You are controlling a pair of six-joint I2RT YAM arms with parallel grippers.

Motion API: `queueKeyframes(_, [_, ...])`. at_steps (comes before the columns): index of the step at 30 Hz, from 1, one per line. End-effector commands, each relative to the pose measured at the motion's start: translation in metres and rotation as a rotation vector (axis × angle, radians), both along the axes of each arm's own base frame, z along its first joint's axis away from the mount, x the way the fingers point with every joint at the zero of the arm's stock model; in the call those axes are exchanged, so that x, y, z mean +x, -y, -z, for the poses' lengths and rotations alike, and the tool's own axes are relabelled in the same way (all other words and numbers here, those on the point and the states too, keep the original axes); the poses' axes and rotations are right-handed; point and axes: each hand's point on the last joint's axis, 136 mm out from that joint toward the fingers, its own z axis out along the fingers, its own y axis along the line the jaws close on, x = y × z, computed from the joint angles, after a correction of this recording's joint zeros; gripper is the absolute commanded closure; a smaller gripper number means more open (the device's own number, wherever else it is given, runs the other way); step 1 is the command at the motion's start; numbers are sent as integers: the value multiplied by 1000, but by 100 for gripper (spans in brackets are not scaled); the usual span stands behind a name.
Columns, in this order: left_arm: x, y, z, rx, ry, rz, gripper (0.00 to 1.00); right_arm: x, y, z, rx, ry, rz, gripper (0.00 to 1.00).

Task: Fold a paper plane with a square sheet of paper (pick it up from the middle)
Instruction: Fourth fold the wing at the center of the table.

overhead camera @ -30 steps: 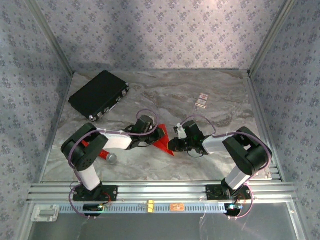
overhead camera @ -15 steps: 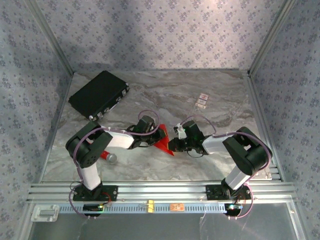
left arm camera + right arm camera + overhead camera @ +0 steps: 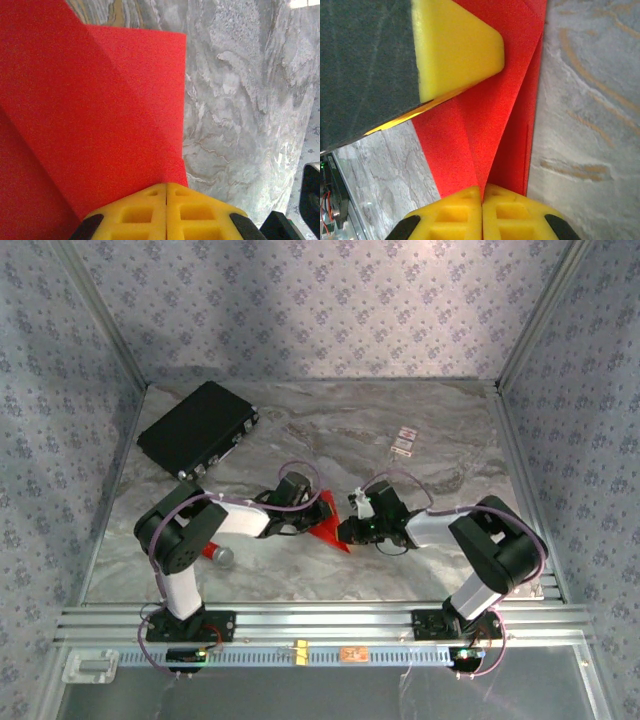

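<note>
Top external: red paper [image 3: 328, 528], point near-right.

Overhead view high, wide; both wrist views close, sharing red paper [image 3: 100, 100].

soft even overhead light, grainy close-ups

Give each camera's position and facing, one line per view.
Top external: above, behind the bases, looking down on the marble table; both arms, left pincer and right pincer show.
Left wrist: on the left arm, looking past its shut yellow fingers onto the red paper sheet.
Right wrist: likewise on the right arm; own shut fingers, plus one left-pincer finger.
All share the sheet.
</note>
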Motion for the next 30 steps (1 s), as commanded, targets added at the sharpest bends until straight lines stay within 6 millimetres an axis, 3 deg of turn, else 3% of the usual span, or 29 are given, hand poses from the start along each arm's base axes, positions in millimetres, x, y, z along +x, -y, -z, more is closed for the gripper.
queueKeyframes(1, [-10, -11, 22, 63, -41, 11, 93, -15, 10, 5, -48, -85, -6, 91])
queueKeyframes(9, [-11, -10, 23, 64, -41, 14, 93, -22, 6, -4, -14, -104, -46, 84])
queueKeyframes(14, [-10, -9, 22, 60, -37, 18, 93, -10, 6, -20, -2, -77, -27, 76])
queueKeyframes(20, [-10, -9, 21, 54, -32, 19, 93, 0, 14, -23, -9, -87, 35, 70])
queueKeyframes(30, [-10, -7, 20, 45, -31, 23, 93, 13, 7, -25, 35, -140, 62, 73])
